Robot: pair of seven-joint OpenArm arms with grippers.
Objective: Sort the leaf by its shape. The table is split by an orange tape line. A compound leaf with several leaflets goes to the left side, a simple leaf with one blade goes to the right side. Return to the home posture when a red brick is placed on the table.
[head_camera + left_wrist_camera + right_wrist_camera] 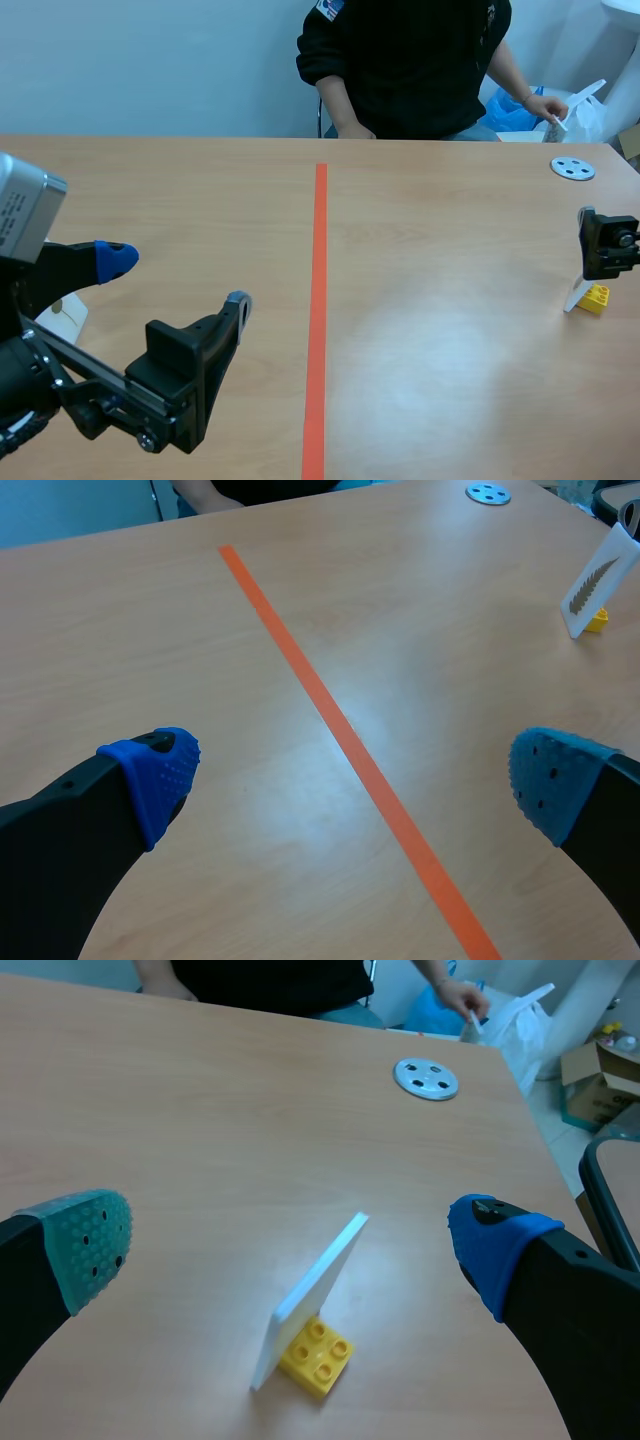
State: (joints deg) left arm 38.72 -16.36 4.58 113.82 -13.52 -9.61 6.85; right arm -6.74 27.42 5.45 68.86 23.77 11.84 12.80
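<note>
One table carries one orange line down its middle, and one person sits across it. There are two grippers, both spread wide and holding nothing. The left gripper hangs left of the line. The right gripper has the one white leaf card just ahead between its fingers. The card leans on one yellow brick, right of the line. One grey disc lies well beyond.

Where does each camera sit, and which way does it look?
Scene view: between the arms, facing a person across the table; left end effector shows.
Left wrist view: on the left arm, looking down along the tape line; own open fingers show.
Right wrist view: on the right arm, facing the white card on its yellow brick; own open fingers show.
Both wrist views share the card and grey disc.
</note>
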